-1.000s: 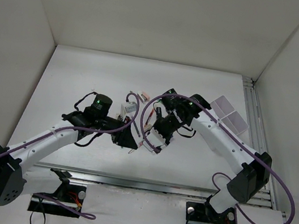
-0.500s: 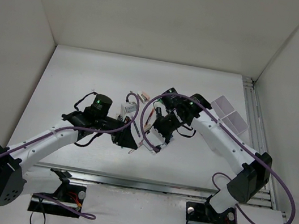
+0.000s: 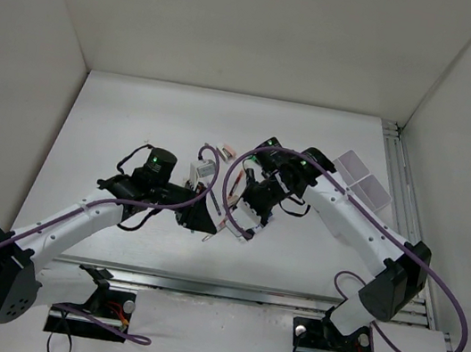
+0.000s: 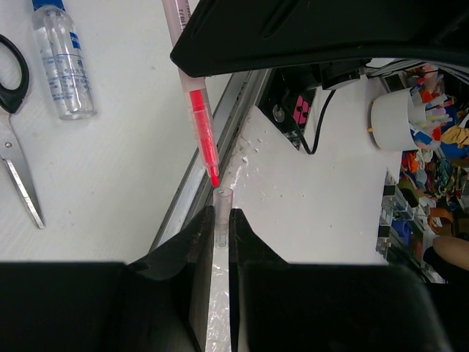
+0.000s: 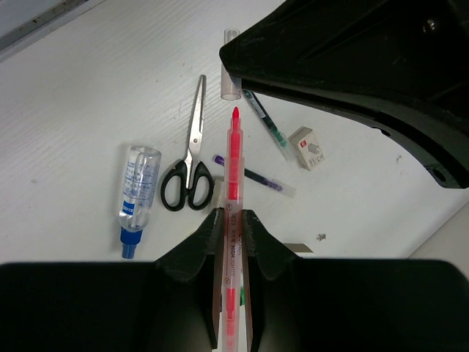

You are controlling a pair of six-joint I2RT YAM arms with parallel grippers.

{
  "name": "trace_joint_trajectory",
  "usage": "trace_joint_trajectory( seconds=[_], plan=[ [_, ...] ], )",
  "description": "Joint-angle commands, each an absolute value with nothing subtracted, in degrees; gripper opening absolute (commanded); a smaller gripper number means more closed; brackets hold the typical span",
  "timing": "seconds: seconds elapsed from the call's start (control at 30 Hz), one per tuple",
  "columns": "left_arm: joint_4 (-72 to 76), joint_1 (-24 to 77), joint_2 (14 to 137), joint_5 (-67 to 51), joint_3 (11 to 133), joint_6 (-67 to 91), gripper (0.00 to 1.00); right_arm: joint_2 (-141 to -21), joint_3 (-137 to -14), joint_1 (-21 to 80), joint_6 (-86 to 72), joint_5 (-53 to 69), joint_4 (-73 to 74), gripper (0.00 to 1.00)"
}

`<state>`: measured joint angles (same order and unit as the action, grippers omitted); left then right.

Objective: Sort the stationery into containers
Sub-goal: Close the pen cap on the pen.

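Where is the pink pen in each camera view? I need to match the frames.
Top external: pink pen, slanted, just below picture centre.
Left wrist: upper centre, tip pointing down at the clear cap held in the left tool.
Right wrist: centre, clamped in the right tool, tip up.
Shared landmark: glue bottle, in both wrist views; unclear in the top view.

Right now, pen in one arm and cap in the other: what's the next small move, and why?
Probably nudge the pink highlighter, clamped in the right fingers, slightly sideways, then ease it forward into the clear cap held by the left fingers. In the left wrist view, its bare tip sits just short of the cap's open mouth and a little off-axis.
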<state>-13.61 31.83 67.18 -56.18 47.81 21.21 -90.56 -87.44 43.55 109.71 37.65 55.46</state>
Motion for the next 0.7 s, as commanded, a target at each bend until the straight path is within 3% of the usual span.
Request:
trace_joint_trajectory(
  seconds=[0.0, 0.67],
  plan=[
    [-11.51, 32.08, 66.44, -56.25, 50.27, 20.39, 0.0, -87.8, -88.15, 43.51, 110.3, 39.37, 55.55, 0.0],
    [-11.51, 32.08, 66.97, -56.16, 50.45, 20.65, 0.0, -88.86, -87.01, 44.47, 112.24, 41.66, 55.64, 0.0]
  ],
)
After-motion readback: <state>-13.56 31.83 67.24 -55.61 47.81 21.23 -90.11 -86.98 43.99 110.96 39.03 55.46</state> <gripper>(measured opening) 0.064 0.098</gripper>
